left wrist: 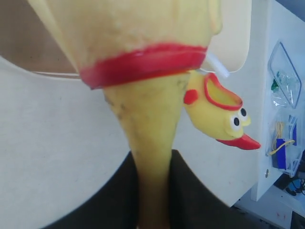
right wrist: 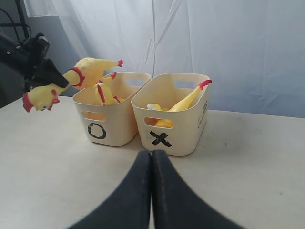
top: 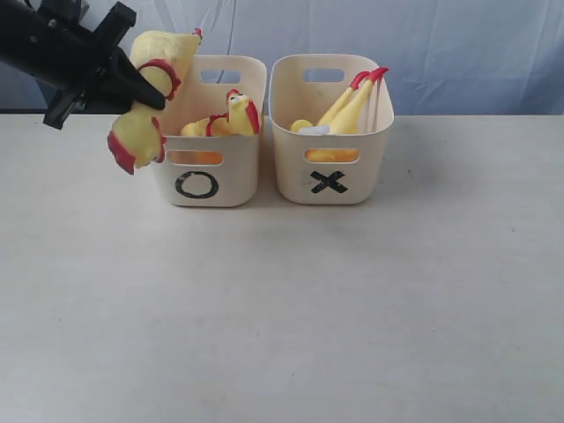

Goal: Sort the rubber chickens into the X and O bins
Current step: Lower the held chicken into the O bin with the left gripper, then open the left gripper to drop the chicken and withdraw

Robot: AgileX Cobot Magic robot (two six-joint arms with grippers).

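Note:
My left gripper is shut on the neck of a yellow rubber chicken, held in the air at the O bin's outer left corner. Its head hangs outside the bin and its body points up over the rim. In the left wrist view the neck runs between the dark fingers. Another chicken lies inside the O bin. The X bin holds a chicken with its red feet sticking up. My right gripper is shut and empty, high over the table in front of the X bin.
Both bins stand side by side at the back of the pale table, in front of a white curtain. Past the table's edge in the left wrist view sits a clear plastic box of small parts.

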